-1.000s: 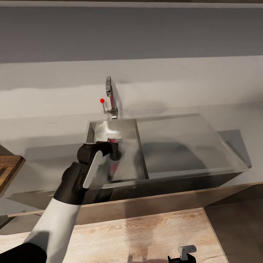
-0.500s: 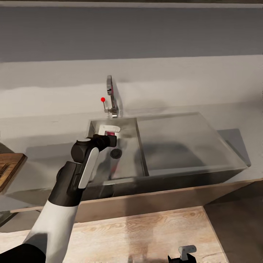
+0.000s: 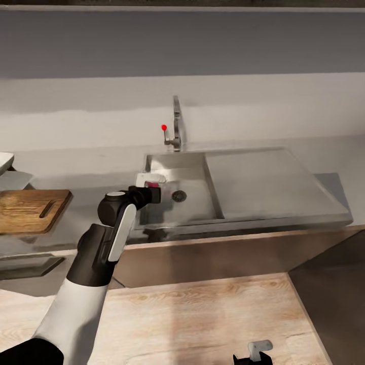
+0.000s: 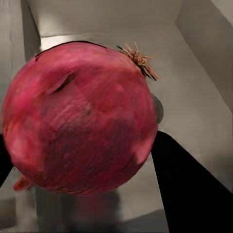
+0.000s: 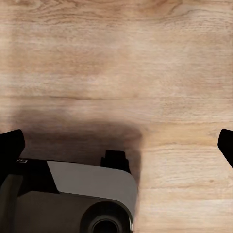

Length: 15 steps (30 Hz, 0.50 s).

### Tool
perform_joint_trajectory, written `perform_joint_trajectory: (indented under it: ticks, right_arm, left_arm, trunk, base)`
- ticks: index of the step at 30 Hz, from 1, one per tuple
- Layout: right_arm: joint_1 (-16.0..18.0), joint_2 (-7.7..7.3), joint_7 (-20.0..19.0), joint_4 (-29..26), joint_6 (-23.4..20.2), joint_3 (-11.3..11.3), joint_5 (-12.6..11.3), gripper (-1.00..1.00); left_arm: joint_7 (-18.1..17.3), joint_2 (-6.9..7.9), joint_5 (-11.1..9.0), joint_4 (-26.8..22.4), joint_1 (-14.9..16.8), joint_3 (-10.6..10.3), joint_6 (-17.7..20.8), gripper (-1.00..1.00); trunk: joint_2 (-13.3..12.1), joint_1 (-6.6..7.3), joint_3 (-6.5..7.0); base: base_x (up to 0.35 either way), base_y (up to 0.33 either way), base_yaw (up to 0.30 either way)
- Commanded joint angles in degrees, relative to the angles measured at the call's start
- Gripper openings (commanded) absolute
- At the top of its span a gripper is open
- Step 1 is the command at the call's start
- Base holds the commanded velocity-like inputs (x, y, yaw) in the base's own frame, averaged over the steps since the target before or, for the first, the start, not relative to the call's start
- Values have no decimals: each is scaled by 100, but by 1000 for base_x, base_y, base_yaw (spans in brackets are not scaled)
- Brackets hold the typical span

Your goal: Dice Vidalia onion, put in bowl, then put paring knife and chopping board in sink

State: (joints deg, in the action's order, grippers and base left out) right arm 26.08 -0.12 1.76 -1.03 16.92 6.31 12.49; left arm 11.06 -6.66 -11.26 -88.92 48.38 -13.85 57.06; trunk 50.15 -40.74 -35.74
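Head view: the left gripper (image 3: 152, 194) grips the Vidalia onion (image 4: 80, 119) above the sink (image 3: 195, 213); the chopping board (image 3: 30, 210) lies at nine o'clock. The right gripper (image 5: 119, 141) hangs spread over the floor (image 5: 145, 73).

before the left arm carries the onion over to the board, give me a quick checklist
1. Onion held in the left gripper: ok, the fingers flank it in the wrist view.
2. Onion lifted out of the sink basin: cannot tell, it sits at the basin's left rim.
3. Chopping board free to receive it: ok, its visible top is bare.
4. Paring knife within reach: cannot tell.
5. Right gripper out of the path: ok, low over the wood floor.
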Motion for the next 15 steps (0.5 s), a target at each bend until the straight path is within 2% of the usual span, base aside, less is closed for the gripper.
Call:
perform_joint_trajectory:
  ticks: [1,4,9,12,15]
  right_arm:
    - [2,1,23,6,21,46,60,100]
    - [2,2,31,6,22,46,60,100]
    - [1,0,35,6,22,46,60,100]
    - [2,-3,33,6,22,46,60,100]
    - [2,-5,29,6,22,46,60,100]
  left_arm:
    - [54,-1,-51,-2,5,18,20,-100]
    - [54,-6,-51,-2,5,180,18,-100]
    - [54,-5,-51,-2,5,240,16,-100]
    - [54,-3,-51,-2,5,242,15,-100]
    - [54,-2,-51,-2,5,242,15,-100]
  trunk:
    - [4,2,-5]
    - [4,2,-5]
    - [4,2,-5]
    - [4,2,-5]
    - [4,2,-5]
  base:
    - [-264,208,237]
    - [-249,224,251]
    - [-174,259,260]
    - [-33,295,174]
    - [109,301,38]
